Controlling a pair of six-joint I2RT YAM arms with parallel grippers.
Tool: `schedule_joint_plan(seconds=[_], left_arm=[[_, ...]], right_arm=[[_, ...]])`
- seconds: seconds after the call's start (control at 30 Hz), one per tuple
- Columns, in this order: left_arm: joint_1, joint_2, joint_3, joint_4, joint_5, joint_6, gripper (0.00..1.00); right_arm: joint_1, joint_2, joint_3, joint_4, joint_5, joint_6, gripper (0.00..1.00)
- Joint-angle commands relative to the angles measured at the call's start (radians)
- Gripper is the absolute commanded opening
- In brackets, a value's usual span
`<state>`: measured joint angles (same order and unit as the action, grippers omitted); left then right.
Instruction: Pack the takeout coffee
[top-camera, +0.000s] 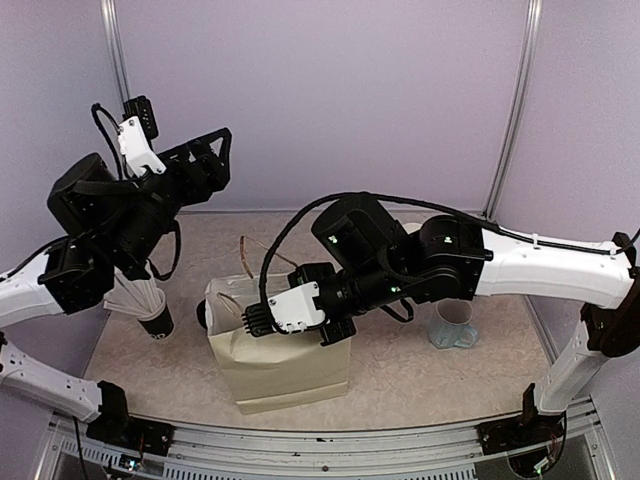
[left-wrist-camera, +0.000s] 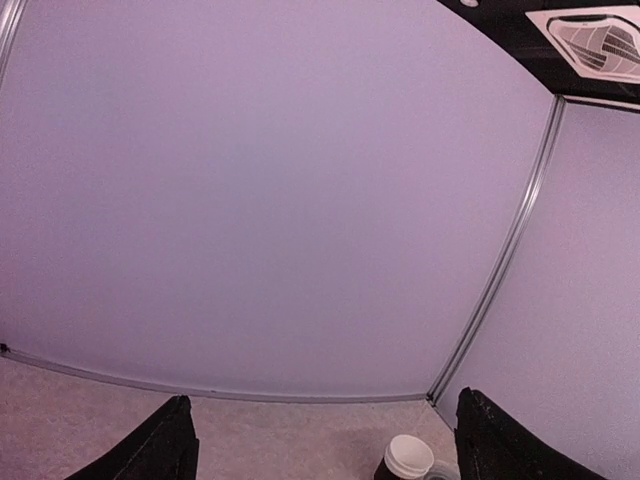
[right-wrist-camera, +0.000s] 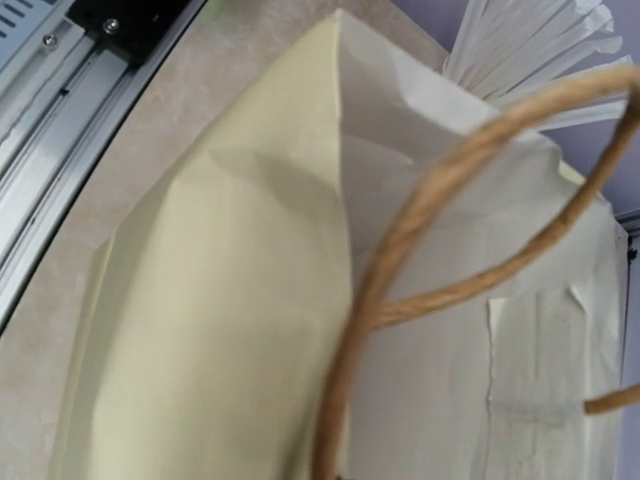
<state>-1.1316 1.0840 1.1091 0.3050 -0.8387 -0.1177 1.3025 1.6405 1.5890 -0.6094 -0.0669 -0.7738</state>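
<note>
Nearest on the bench: one cream paper bag, upright, mouth open, likely for loading from above. Two twine handles. Right at its rim: right gripper, probably steadying the opening. Cannot tell whether its fingers are apart or together. Against the bag's far-left corner: one dark round shape, seemingly the takeout coffee, mostly hidden. Further left: one black cup of white sticks. Right: one light-blue mug. Higher up: left gripper, raised out of the way, fingers apart, empty. Beyond: one pale-topped dark cup, too small to name.

Left arm raised, fingers spread wide; right arm reaches leftward, low.
</note>
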Motion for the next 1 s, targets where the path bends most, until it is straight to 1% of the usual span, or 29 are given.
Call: schedule_joint_plan(seconds=[0.0, 0.1, 0.2, 0.3, 0.37, 0.43, 0.53, 0.67, 0.87, 0.93, 0.97], left_arm=[[0.009, -0.123, 0.077, -0.572, 0.094, -0.121, 0.85], [0.016, -0.155, 0.128, -0.762, 0.217, -0.179, 0.84], [0.039, -0.117, 0.147, -0.864, 0.351, -0.197, 0.84], [0.079, -0.059, 0.143, -0.895, 0.511, -0.177, 0.85], [0.089, 0.002, 0.15, -0.909, 0.588, -0.153, 0.84], [0.089, 0.037, 0.161, -0.932, 0.61, -0.139, 0.84], [0.089, 0.05, 0.156, -0.958, 0.605, -0.138, 0.82], [0.089, -0.024, 0.112, -0.932, 0.599, -0.149, 0.81], [0.087, -0.163, 0.095, -0.883, 0.584, -0.151, 0.85], [0.087, -0.191, 0.098, -0.897, 0.604, -0.151, 0.85], [0.087, -0.196, 0.097, -0.913, 0.61, -0.149, 0.85]], right_arm=[[0.009, -0.021, 0.011, -0.046, 0.004, -0.003, 0.0], [0.008, -0.019, 0.025, -0.064, -0.011, -0.002, 0.0], [0.007, -0.016, 0.035, -0.081, -0.022, 0.0, 0.0], [0.007, -0.02, 0.038, -0.097, -0.036, 0.004, 0.08], [0.007, -0.023, 0.036, -0.106, -0.044, 0.005, 0.15], [0.007, -0.03, 0.033, -0.117, -0.052, 0.004, 0.21], [0.007, -0.04, 0.028, -0.129, -0.065, 0.002, 0.28], [0.007, -0.044, 0.04, -0.151, -0.085, -0.003, 0.33], [0.006, -0.025, 0.101, -0.196, -0.099, -0.008, 0.37], [-0.005, -0.029, 0.131, -0.229, -0.118, -0.012, 0.41], [-0.013, -0.033, 0.152, -0.25, -0.138, -0.017, 0.45]])
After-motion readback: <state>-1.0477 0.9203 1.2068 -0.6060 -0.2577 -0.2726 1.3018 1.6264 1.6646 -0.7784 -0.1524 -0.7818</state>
